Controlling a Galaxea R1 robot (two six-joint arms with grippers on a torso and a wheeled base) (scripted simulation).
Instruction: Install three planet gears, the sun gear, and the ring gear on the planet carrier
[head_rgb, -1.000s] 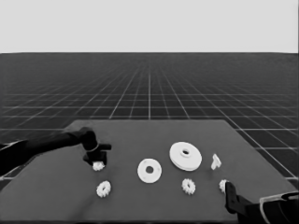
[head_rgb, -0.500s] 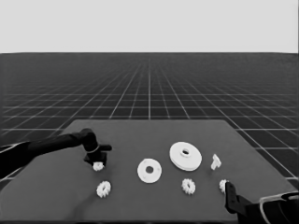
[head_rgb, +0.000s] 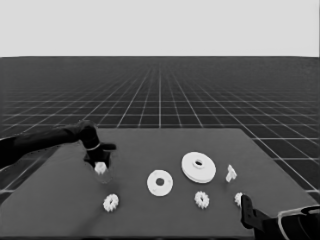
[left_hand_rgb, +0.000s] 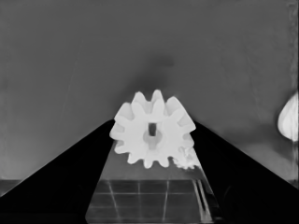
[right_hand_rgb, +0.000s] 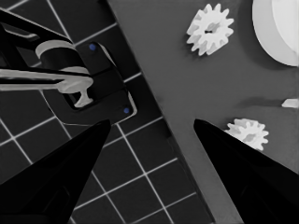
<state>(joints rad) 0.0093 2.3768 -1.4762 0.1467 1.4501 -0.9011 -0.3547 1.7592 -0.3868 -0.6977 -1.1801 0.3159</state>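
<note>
My left gripper (head_rgb: 100, 162) (left_hand_rgb: 153, 122) hangs over the table's left part, shut on a planet gear (head_rgb: 100, 168) (left_hand_rgb: 152, 135) that sits a little above the surface, its faint shadow below. The planet carrier, the smaller round part (head_rgb: 160, 182), lies flat mid-table. Right of it rests the ring gear, the larger round part (head_rgb: 198, 166). Three more planet gears lie along the front: one at the left (head_rgb: 111, 202), one in the middle (head_rgb: 201, 199) (right_hand_rgb: 210, 29), one at the right (head_rgb: 238, 198) (right_hand_rgb: 247, 133), partly behind my parked, open right gripper (head_rgb: 246, 212) (right_hand_rgb: 152, 120).
A thin white piece (head_rgb: 231, 173) (right_hand_rgb: 292, 102) stands right of the larger round part. The table's front edge (right_hand_rgb: 168, 121) runs between my right fingers, with floor grid and dark machinery with blue lights (right_hand_rgb: 93, 84) beyond it.
My left gripper has closed on the gear at the table's left and raised it slightly off the surface. The right arm has stayed put.
</note>
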